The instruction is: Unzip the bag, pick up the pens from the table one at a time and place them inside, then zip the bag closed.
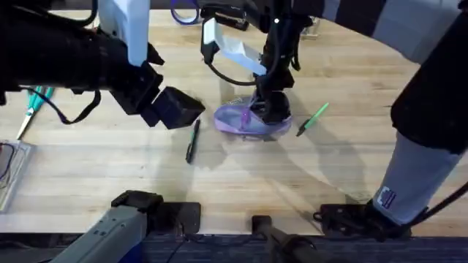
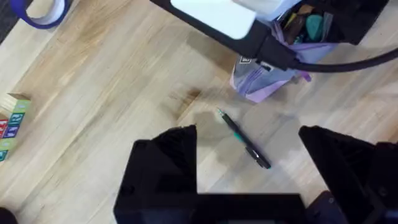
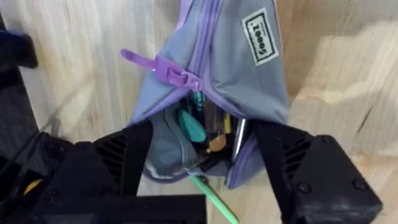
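Observation:
The lavender bag lies mid-table with its zipper partly open; in the right wrist view the bag shows a purple zipper pull about halfway along and several items inside. My right gripper hangs over the bag, open, and the right gripper has a finger on each side of the bag's open end. The black pen lies left of the bag. The green pen lies to its right, and a green pen tip shows by the opening. My left gripper hovers open above the black pen, holding nothing.
A roll of blue tape sits at the table's far edge. Coloured letter blocks stand to one side in the left wrist view. A teal-handled tool and a clear tray lie at the far left.

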{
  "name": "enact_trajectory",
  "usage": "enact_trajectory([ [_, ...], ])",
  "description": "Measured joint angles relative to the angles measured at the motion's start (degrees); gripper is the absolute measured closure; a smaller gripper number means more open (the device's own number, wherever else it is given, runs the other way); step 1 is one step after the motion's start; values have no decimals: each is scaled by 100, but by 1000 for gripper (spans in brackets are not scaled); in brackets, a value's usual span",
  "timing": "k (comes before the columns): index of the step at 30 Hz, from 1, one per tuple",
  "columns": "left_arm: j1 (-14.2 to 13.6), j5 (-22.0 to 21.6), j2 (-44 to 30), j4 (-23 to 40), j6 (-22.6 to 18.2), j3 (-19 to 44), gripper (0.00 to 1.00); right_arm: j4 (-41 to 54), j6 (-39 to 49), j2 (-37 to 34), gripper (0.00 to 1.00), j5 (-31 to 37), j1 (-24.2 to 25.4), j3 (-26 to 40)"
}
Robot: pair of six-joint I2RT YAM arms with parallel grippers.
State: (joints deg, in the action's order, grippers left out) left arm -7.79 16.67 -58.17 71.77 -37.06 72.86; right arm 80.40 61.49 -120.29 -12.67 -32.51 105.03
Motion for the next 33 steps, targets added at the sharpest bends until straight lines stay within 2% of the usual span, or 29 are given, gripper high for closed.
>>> enact_trajectory([
  [17,0,2,0,0,0,0,6,-26,-441,121,7,94,-7,-31],
  [23,0,0,0,0,0,0,8,-67,-791,840,5,110,128,-63],
  [24,0,2,0,0,0,0,6,-80,-944,1266,5,109,265,-63],
  [33,0,1,0,0,0,0,6,-274,-1643,2224,5,107,821,-63],
])
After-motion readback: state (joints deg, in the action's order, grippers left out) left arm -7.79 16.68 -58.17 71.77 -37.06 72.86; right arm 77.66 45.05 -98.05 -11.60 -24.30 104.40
